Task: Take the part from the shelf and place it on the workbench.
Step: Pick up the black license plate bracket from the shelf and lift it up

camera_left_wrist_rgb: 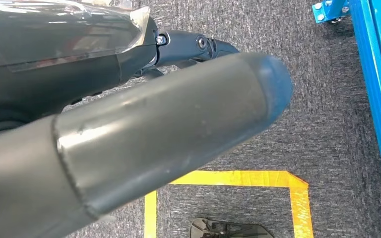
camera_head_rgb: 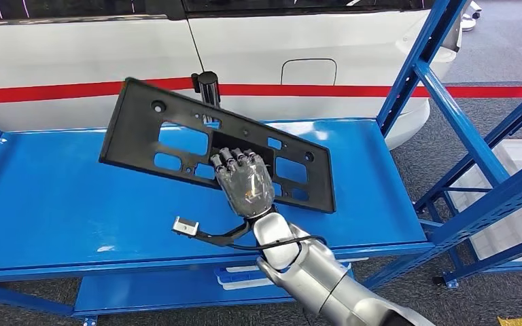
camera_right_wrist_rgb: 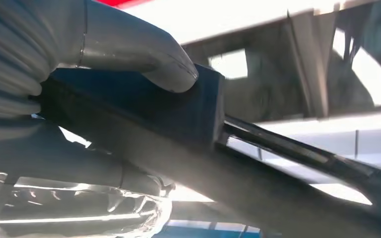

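Note:
The part (camera_head_rgb: 134, 128) is a flat black plate with several cut-outs. It hangs tilted above the blue shelf surface (camera_head_rgb: 54, 197), its left end raised. My right hand (camera_head_rgb: 245, 180) grips its lower edge near the middle, fingers curled over the front face. In the right wrist view the thumb (camera_right_wrist_rgb: 144, 54) presses on the part's dark edge (camera_right_wrist_rgb: 178, 119). My left hand (camera_left_wrist_rgb: 154, 134) hangs over the grey carpet, its thumb straight with nothing against it.
A white vehicle behind a red barrier belt stands right behind the shelf. A black post (camera_head_rgb: 207, 85) rises at the shelf's back edge. Blue uprights and braces (camera_head_rgb: 442, 88) close the right side. A lower shelf (camera_head_rgb: 149, 288) lies beneath. Yellow floor tape (camera_left_wrist_rgb: 238, 177) is under my left hand.

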You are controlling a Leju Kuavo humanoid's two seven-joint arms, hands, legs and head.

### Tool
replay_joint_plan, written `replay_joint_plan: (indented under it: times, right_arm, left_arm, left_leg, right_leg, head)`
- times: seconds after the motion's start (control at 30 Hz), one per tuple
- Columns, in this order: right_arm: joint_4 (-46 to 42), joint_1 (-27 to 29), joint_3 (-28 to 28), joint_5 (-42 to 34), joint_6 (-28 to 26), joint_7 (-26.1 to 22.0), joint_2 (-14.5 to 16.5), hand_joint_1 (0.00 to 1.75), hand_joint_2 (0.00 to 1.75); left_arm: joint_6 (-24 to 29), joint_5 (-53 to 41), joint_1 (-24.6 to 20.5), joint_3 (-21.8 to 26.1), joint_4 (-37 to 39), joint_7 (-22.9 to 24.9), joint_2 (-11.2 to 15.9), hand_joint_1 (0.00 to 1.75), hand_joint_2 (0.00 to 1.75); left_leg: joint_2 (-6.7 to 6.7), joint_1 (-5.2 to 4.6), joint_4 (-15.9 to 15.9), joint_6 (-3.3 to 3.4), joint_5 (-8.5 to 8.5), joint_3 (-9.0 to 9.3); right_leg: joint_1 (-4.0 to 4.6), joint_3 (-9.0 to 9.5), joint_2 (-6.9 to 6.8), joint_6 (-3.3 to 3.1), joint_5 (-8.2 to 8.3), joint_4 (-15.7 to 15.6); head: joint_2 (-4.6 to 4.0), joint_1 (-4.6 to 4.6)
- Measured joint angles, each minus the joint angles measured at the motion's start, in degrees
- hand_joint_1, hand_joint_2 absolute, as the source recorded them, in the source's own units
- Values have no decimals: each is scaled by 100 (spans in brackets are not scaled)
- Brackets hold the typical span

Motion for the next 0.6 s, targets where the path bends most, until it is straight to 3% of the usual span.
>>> replay_joint_plan:
  times: [0.33,0.4,0.5,0.6]
  right_arm:
    - [-1484,339,-1009,-644,-4,-1748,73,175,175]
    - [-1592,468,-1288,-1575,-4,-2716,227,175,175]
    - [-1720,607,-1633,-3564,-4,-4112,438,175,175]
    - [-1993,626,-1695,-5127,-20,-4564,444,175,175]
  left_arm:
    - [0,-68,-10,2,0,-19,-36,0,0]
    - [-2,-71,-7,14,0,-79,-40,0,0]
    - [-4,-69,3,70,0,-176,-55,0,0]
    - [-7,-71,36,130,0,-242,-69,0,0]
  left_leg:
    - [-2,4,-1,-2,-2,-7]
    - [1,4,-1,-3,-3,-8]
    - [-6,9,-1,-4,-3,-7]
    - [-7,10,-1,-5,-3,-8]
  right_leg:
    - [1,-2,-7,-1,-2,0]
    - [1,3,-5,-1,-1,0]
    - [1,-2,-13,-1,-3,1]
    - [1,-6,-17,-1,-4,1]
  head:
    - [0,0]
    - [0,-2]
    - [0,-3]
    - [0,-2]
